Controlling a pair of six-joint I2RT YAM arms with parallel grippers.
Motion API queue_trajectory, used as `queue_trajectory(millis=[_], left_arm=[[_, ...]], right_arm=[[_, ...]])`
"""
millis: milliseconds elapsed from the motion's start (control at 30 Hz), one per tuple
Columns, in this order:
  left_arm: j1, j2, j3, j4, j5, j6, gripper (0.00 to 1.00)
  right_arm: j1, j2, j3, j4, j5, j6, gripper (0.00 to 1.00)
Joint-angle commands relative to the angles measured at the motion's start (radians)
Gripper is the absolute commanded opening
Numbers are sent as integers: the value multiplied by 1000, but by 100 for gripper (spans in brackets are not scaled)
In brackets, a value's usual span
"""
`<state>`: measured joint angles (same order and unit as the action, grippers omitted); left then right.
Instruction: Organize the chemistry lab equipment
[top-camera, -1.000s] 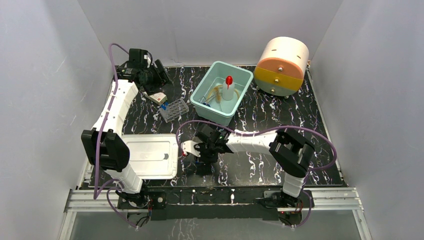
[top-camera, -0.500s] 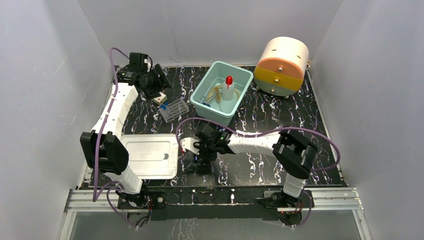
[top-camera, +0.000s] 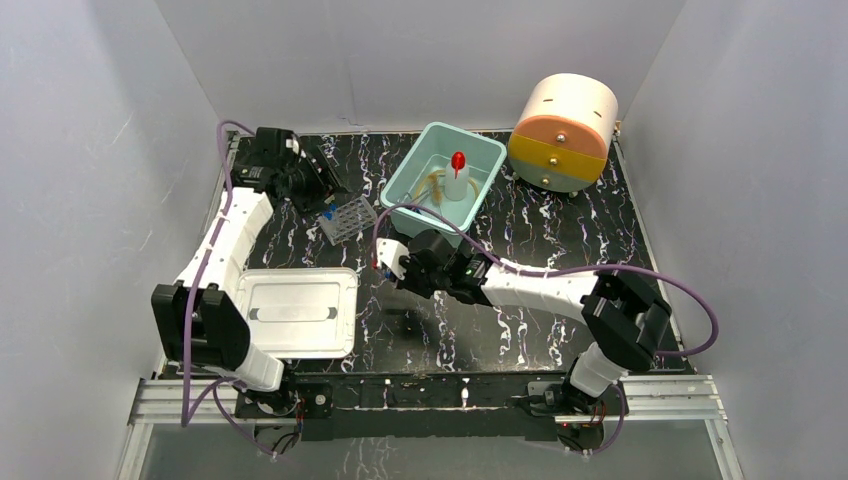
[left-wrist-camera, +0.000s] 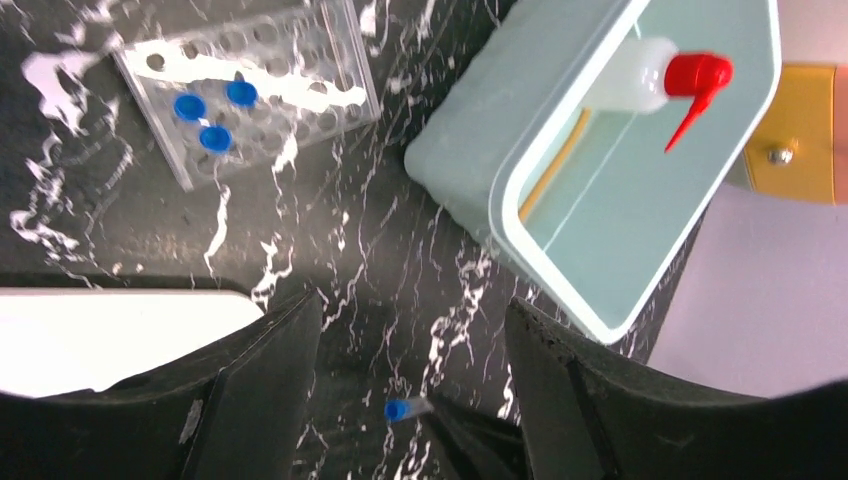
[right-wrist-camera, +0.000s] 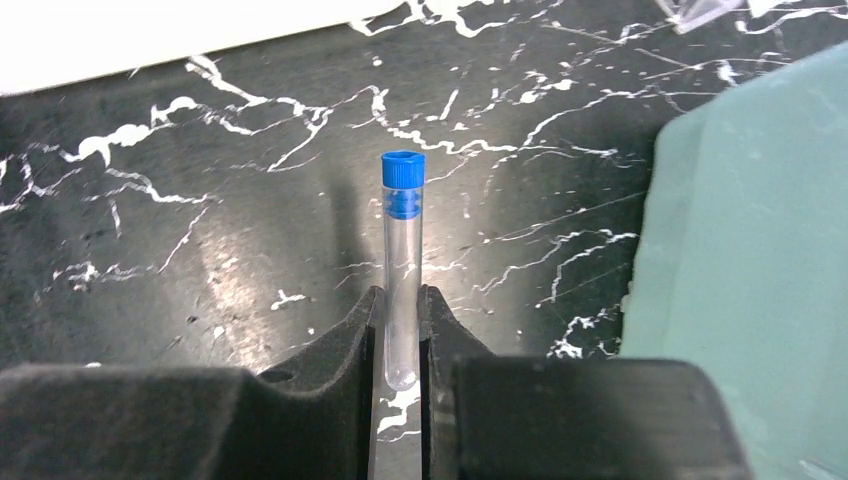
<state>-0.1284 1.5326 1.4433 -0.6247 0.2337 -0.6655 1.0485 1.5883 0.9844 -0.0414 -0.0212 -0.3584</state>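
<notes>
Over the middle of the dark marbled surface (top-camera: 520, 330), just in front of the teal bin (top-camera: 415, 218), the right hand (right-wrist-camera: 397, 300) is closed narrowly on a thin blue-capped tube (right-wrist-camera: 402, 250). Its two fingers pinch the clear lower part, and the capped end sticks out well beyond the fingertips. In the wrist view the tube is seen above the black surface, with the bin's wall just to the right.

The left hand (left-wrist-camera: 410, 318) hangs at the far left of the surface with its fingers spread wide and nothing between them. It is above the ground between the grey tube rack (left-wrist-camera: 250, 85) and the bin. The rack lies just left of the bin, apart from it, and three blue caps (left-wrist-camera: 215, 110) show in its holes.

Inside the bin the red-nozzled wash bottle (top-camera: 457, 180) stands toward the far side. A tan strand beside it is probably the rubber tubing (top-camera: 432, 188), though it is too small to be sure. A white tray (top-camera: 300, 312) sits at the near left. A round cabinet (top-camera: 563, 130) stands at the far right.
</notes>
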Motion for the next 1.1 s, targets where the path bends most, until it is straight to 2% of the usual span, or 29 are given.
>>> queue_trajectory(millis=[0,133,267,433,667,867,1067], left_arm=[[0,-103,-102,33,153,10,65],[0,-146,-219,72,242,-19,67],[-4,-171,-348,182,391,-78,68],[-42,-163,-424,220,425,-101,67],[-97,-127,-509,370,484,-187,53],[-102,-106,-528,382,481,-184,38],[-101,-109,-531,360,455,-172,31]], right_arm=[[-11,-6,32,113,84,52,20],[-20,33,89,114,96,60,20],[-31,34,103,155,76,88,20],[-36,29,110,190,51,115,20],[-40,24,107,201,29,135,20],[-45,19,103,201,27,139,20],[-45,23,104,201,27,136,21]])
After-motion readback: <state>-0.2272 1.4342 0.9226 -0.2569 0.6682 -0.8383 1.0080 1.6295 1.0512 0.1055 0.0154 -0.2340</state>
